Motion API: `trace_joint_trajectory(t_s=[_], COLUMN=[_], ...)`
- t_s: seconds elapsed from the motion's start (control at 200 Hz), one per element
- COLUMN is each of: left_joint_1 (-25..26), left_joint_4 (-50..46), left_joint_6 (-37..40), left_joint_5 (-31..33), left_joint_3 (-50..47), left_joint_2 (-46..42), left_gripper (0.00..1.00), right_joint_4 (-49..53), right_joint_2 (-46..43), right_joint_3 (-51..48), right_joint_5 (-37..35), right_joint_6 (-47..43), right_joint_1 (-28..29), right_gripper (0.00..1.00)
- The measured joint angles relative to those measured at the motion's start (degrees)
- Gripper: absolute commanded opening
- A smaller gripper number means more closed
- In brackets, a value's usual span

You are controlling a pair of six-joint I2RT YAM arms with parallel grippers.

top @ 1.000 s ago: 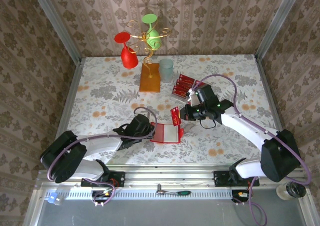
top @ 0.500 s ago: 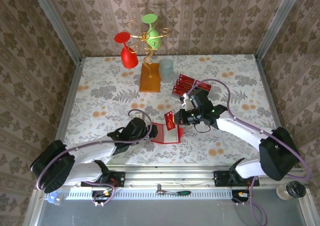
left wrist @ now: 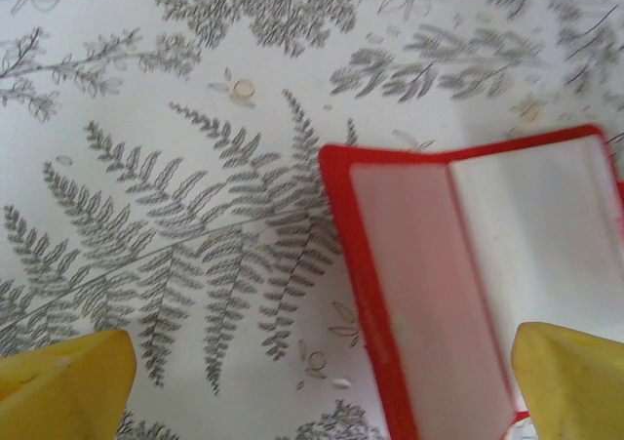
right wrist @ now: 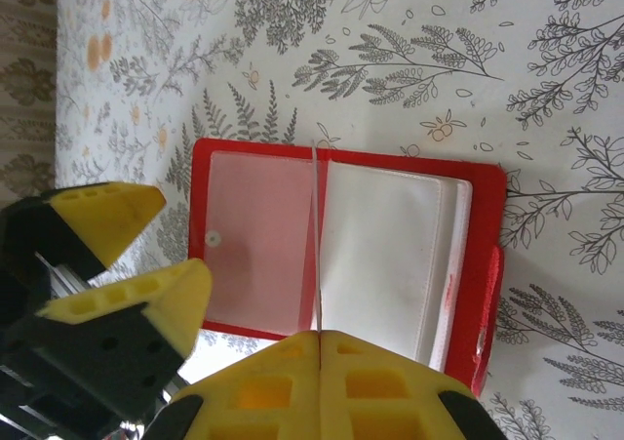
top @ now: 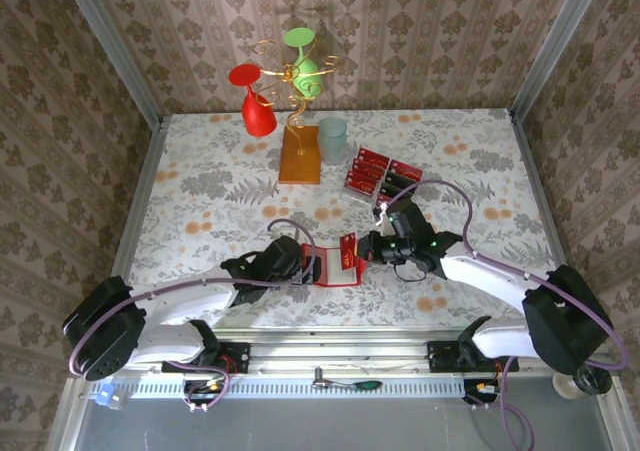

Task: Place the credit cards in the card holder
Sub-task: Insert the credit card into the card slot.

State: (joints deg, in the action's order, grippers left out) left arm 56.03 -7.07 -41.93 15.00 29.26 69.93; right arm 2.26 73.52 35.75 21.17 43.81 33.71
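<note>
The left gripper (top: 306, 266) is being held low over the table (top: 200, 191), its fingers (left wrist: 63, 381) spread wide apart, just beside the left edge of the card holder (top: 338, 270). The holder is lying open and flat at the near middle. One credit card (right wrist: 316, 255) is being clamped edge-on above its right side by the right gripper (right wrist: 319, 347). The remaining credit cards (top: 383, 176) are being seen grouped farther right, toward the far side.

Card holder (right wrist: 390, 255) ahead of the right jaws: glossy red rim, pale pink pocket on one side, white pockets on the other. Credit card (top: 347, 248) between the right jaws is red with white print. Both sets of jaws are yellow on black; the counter (left wrist: 195, 216) below them is white with grey fern print and orange blossoms.
</note>
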Motion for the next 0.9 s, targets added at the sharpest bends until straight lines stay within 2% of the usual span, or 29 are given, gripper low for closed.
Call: trace_joint_trajectory(t_s=[0.475,0.9], left_joint_1=[0.6,1.0], left_joint_4=[-3.7,-4.2], left_joint_6=[0.5,-0.5], left_joint_5=[3.9,6.1], left_joint_3=[-0.2,-1.4], left_joint_2=[2.0,3.9], left_gripper=[1.00,1.00], right_joint_4=[-9.4,-15.2], right_joint_2=[-0.3,2.0], right_joint_3=[-3.8,-5.5], right_joint_5=[-0.2,-3.2], right_joint_6=[3.1,3.3], right_joint_1=[2.8,5.3], right_gripper=[0.00,0.00])
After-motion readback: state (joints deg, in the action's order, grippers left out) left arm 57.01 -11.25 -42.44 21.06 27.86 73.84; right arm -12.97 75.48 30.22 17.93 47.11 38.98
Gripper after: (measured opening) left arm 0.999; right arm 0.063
